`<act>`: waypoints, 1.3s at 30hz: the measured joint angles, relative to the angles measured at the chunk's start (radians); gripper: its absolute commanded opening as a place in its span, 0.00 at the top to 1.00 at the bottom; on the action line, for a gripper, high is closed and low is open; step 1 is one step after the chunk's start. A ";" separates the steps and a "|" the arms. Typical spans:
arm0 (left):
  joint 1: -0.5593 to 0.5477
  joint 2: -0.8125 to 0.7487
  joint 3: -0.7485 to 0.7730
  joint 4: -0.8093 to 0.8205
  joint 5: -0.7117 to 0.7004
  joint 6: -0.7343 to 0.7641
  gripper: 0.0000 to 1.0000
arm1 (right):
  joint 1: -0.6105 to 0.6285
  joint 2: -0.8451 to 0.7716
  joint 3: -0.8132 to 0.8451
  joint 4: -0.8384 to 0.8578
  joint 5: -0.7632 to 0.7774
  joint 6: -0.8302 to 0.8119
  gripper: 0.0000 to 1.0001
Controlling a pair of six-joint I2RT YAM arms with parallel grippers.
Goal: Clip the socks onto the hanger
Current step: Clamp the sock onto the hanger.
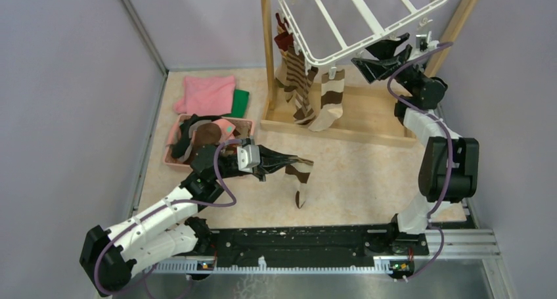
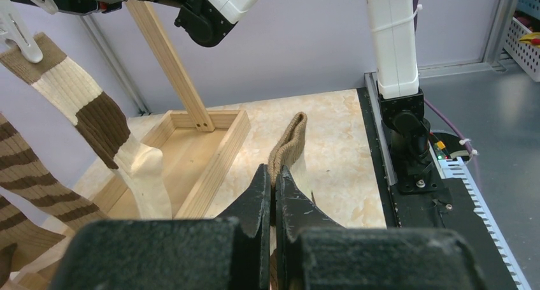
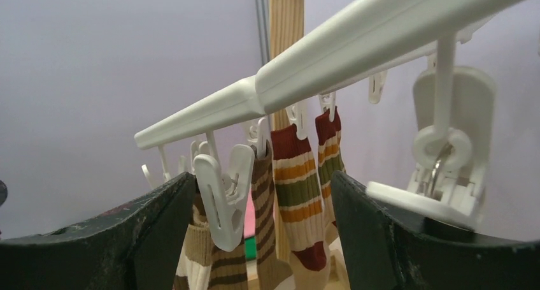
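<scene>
Locate the held sock (image 1: pixel 301 181) at the left gripper (image 1: pixel 294 161), mid-table, with the jaws clamped tight on the cuff and the brown-and-cream length hanging straight down from the fingertips. Confirm in the left wrist view: jaws pressed together on the ribbed edge. Do not assume the toe clears the table (image 1: pixel 368 174); not determinable from above. Find the hanger (image 1: pixel 309 49) up, away and to the right of that gripper, well apart from it, hung high beside the wooden post frame (image 1: pixel 266 43). Note the sock's long axis as vertical and the hanger's near rail (image 3: pixel 356 54) as roughly level. Plan, therefore, to present the cuff from below into a clip rather than along the rail. Find the right gripper (image 1: pixel 364 54) at the hanger's near right edge, by far the nearer arm, jaws spread and grasping nothing, straddling a free clip (image 3: pixel 220 201) under the rail. Treat that clip as the probable target, approached from the lower left. Mind the clipped socks (image 1: pixel 326 100) dangling between the left gripper and that clip. Disregard the pink basket (image 1: pixel 172 148), pink cloth (image 1: pixel 207 94) and green cloth (image 1: pixel 241 103) at far left.
</scene>
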 measured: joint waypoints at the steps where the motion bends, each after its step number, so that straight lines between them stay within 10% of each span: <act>1: 0.000 0.000 0.000 0.000 0.000 0.000 1.00 | 0.000 0.005 0.005 0.000 -0.002 0.010 0.23; 39: -0.001 0.007 0.005 -0.014 -0.002 0.007 1.00 | 0.003 0.068 0.141 0.002 -0.112 0.170 0.20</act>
